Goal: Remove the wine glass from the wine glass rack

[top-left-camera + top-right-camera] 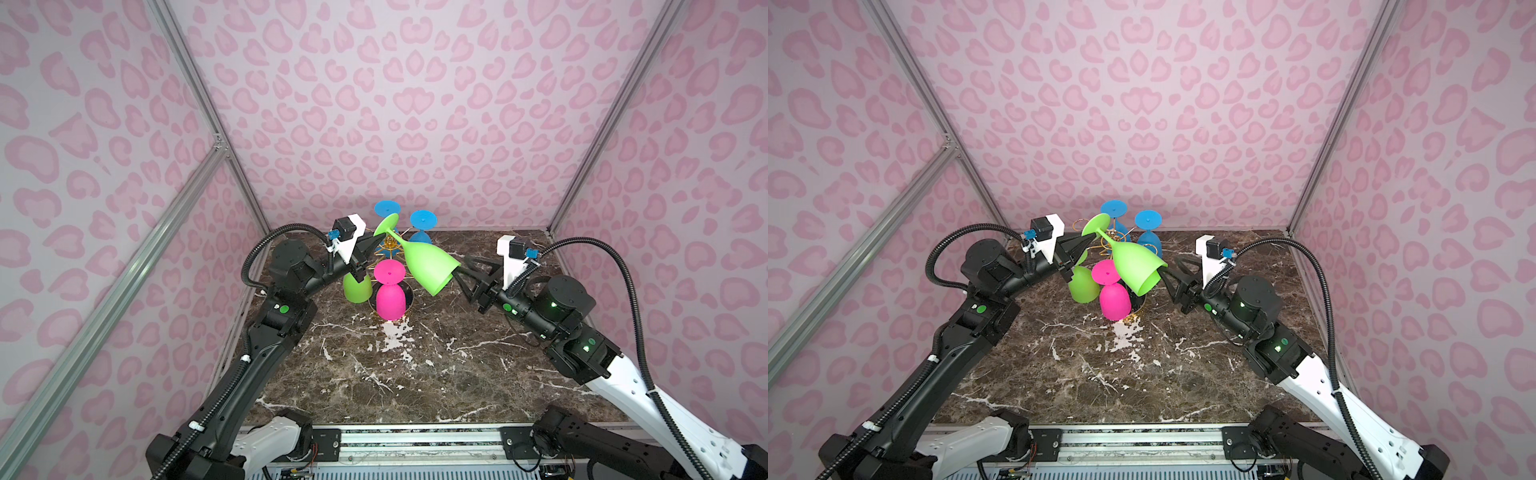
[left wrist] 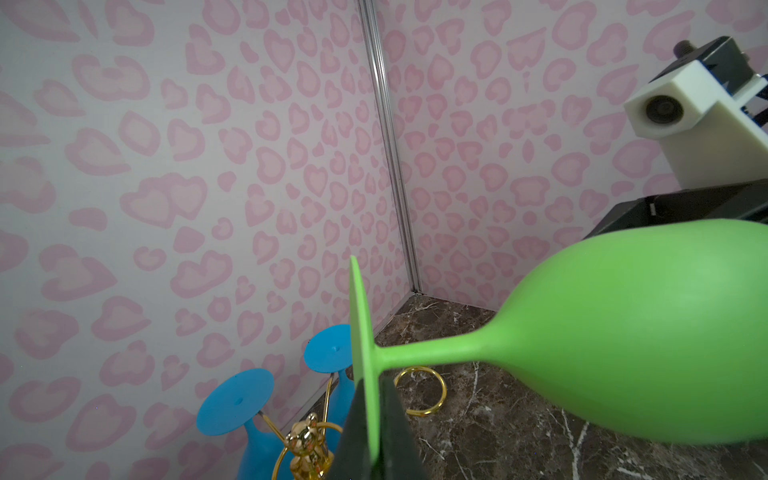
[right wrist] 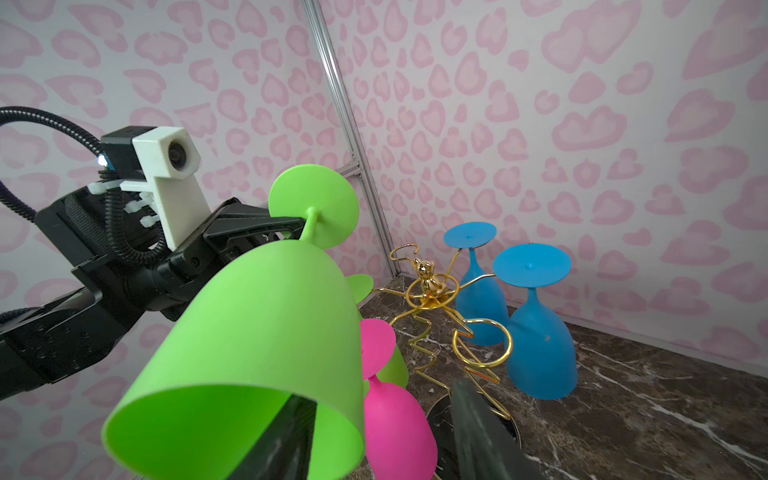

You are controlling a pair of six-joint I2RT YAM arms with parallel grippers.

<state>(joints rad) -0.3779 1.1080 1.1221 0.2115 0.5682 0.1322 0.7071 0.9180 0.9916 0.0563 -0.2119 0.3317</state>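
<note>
A lime-green wine glass hangs tilted above the gold wire wine glass rack, with its foot up to the left and its bowl down to the right. My left gripper is shut on the edge of the glass's foot. Its stem passes over a bare gold loop. My right gripper stands open at the bowl's mouth. One of its fingers is inside the bowl, while the second sits outside, apart from the wall.
Hanging upside down on the rack are a pink glass, a second green glass and two blue glasses. The rack's round black base rests on the marble table. Pink patterned walls close in the back and both sides.
</note>
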